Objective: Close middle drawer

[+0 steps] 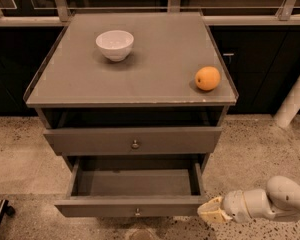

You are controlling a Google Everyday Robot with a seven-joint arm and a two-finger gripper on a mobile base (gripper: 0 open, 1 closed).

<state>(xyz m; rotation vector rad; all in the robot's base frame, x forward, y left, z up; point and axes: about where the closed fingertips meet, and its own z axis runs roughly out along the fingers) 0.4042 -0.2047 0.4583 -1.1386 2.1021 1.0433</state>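
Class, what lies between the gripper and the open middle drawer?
Nothing visible: in the camera view, the gripper sits right beside the front right corner of the middle drawer.

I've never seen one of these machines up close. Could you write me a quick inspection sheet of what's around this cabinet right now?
Surface: grey cabinet top, flat, holding two items.
Job's things: middle drawer pulled well out, tray looks empty; small round knob on its front panel.
Clutter: white bowl back left on the top; orange near the right edge.
Grippers: claw low, at the right end of the open drawer's front; contact cannot be told.
Cables: nothing seen.
Surroundings: upper drawer sits further in; speckled floor; dark cabinets behind.
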